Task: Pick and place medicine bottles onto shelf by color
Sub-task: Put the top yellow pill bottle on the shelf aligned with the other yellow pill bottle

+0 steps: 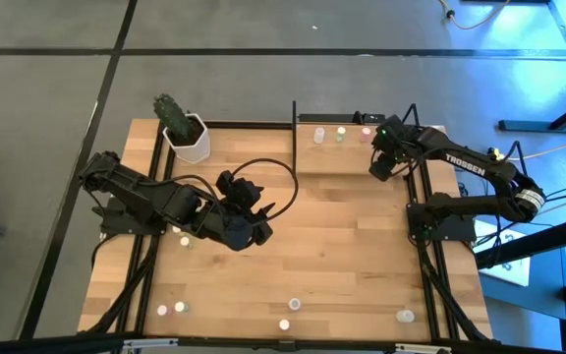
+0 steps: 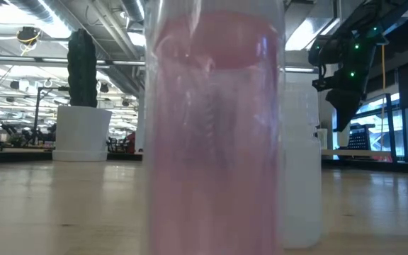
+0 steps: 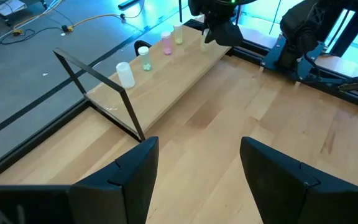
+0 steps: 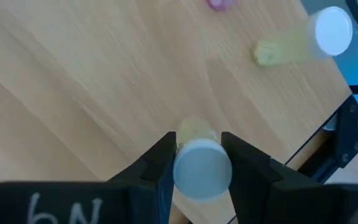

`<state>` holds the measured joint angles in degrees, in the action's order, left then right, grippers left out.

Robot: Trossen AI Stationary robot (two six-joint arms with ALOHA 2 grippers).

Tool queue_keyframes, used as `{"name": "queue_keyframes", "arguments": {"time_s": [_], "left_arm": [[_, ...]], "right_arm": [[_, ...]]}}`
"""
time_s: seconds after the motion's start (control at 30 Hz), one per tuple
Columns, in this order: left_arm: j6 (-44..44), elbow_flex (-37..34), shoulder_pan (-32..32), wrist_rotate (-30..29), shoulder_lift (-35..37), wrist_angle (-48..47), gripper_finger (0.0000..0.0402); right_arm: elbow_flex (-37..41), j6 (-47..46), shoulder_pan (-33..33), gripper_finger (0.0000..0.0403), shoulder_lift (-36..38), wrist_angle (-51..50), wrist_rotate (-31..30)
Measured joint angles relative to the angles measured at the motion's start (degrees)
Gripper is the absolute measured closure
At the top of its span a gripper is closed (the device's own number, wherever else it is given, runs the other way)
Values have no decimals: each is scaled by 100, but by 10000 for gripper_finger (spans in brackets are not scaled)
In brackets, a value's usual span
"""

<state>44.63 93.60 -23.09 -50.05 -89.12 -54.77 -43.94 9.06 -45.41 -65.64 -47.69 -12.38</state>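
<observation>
A small yellowish bottle [image 4: 197, 163] with a white cap sits squeezed between the two fingers of the right gripper [image 4: 196, 163]. The gripper holds it over the right end of the shelf [image 1: 334, 157], close above the wood.

On the shelf there already stand a white bottle [image 3: 125, 74], a green bottle [image 3: 144, 59], a pink bottle [image 3: 166, 43] and a yellow bottle [image 3: 178, 33], all in a row. The held bottle belongs next to the yellow one.

The left gripper [image 3: 194, 163] waits over the middle of the table with its fingers partly open and nothing in them. More bottles stand near the front edge of the table [image 1: 362, 256].

If the bottle is dropped while tilted, it could fall over and roll. If the gripper swings sideways, it could knock down the yellow bottle beside it.
</observation>
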Motion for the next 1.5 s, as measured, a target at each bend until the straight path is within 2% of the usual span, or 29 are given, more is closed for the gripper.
{"name": "queue_keyframes", "arguments": {"time_s": [0.5, 1.0, 1.27, 1.5], "left_arm": [[-8, 0, 0, 1, 0, -1, 182], [-19, 0, 11, 1, 0, -1, 182], [-3, 0, 11, 1, 0, -1, 182], [-8, 0, 11, 1, 0, -1, 182]], "right_arm": [[0, -98, -13, 282, 2, 184, 196], [-2, 2122, -46, 282, 2, 228, 174], [-2, 1579, -246, 282, 2, 213, 205], [-2, 1569, -244, 282, 2, 207, 439]]}}
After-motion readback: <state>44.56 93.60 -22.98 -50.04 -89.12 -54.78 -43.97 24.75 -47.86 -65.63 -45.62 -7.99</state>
